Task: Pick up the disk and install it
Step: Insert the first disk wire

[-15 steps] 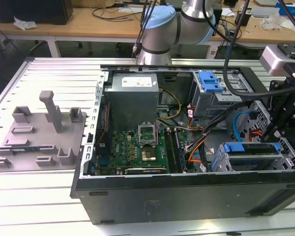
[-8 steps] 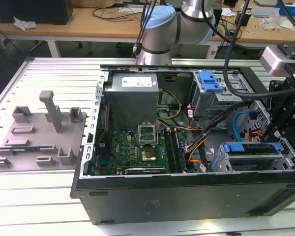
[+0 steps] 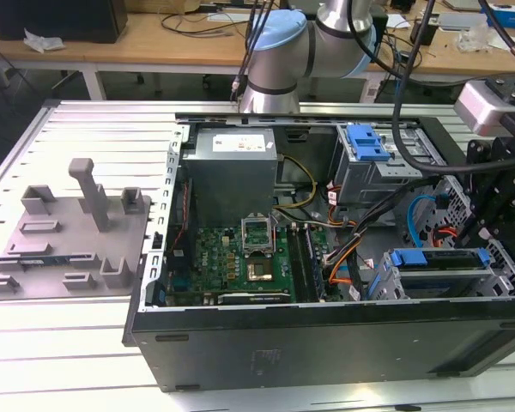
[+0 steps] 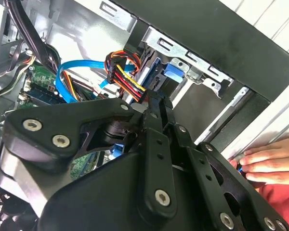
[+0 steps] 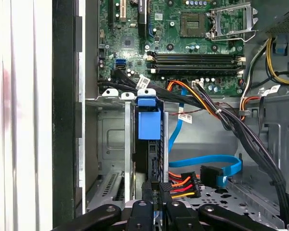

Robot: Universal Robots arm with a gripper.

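At the exterior view's left, a grey moulded fixture plate [image 3: 69, 249] lies beside the open black computer case [image 3: 326, 352]. The first wrist view shows the blue-framed flat disk [image 5: 148, 126] edgewise in the metal drive cage [image 5: 108, 144], the black tool [image 5: 156, 192] at its end, grip impossible to tell; the second wrist view adds a person's hand [image 4: 272, 163].

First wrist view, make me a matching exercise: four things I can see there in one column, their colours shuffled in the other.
Things:
1. motherboard
2. flat data cable
3. drive cage
4. end effector

Colours:
a. black
b. green
c. bare grey metal
d. blue

Pairs: 1-b, 2-d, 3-c, 4-a
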